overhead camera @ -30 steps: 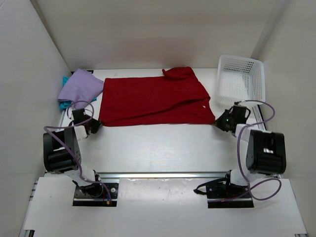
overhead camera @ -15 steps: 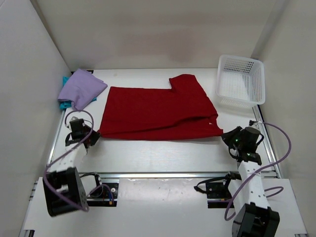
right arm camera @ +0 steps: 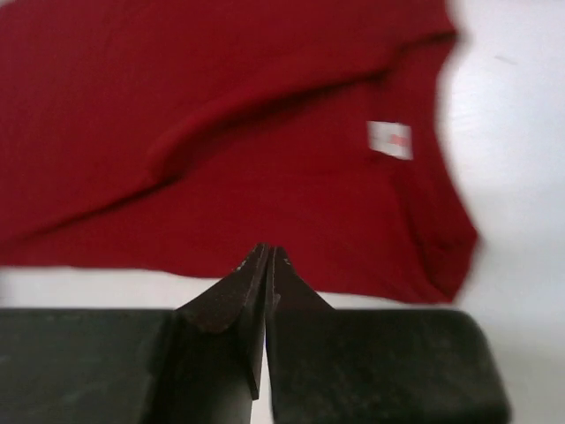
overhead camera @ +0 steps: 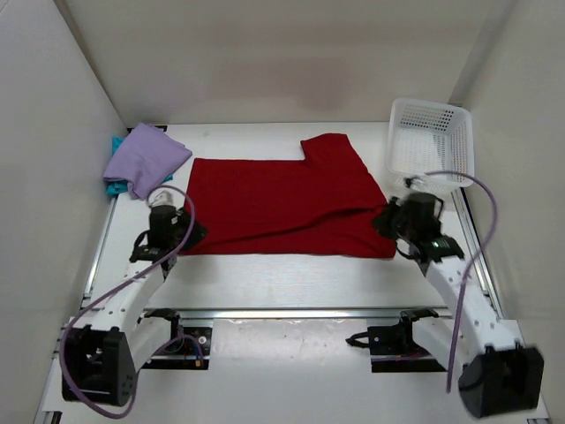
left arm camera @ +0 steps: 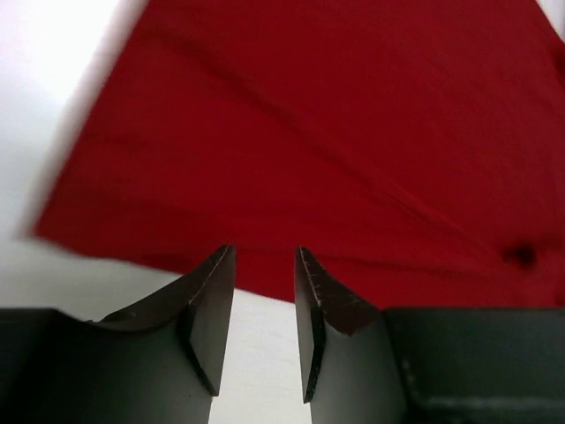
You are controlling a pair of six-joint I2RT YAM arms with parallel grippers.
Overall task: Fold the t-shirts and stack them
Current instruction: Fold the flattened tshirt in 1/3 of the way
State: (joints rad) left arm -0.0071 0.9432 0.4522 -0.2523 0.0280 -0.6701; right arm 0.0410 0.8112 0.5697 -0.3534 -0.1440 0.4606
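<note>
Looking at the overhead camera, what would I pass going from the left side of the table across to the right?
lavender shirt → left gripper → red shirt → right gripper → white basket. The teal shirt is tucked under the lavender one, so it is left out.

White arms point(overhead camera: 132, 298), blk joints point(overhead camera: 162, 231), purple cables point(overhead camera: 493, 212), dark wedge fingers point(left arm camera: 210, 309).
</note>
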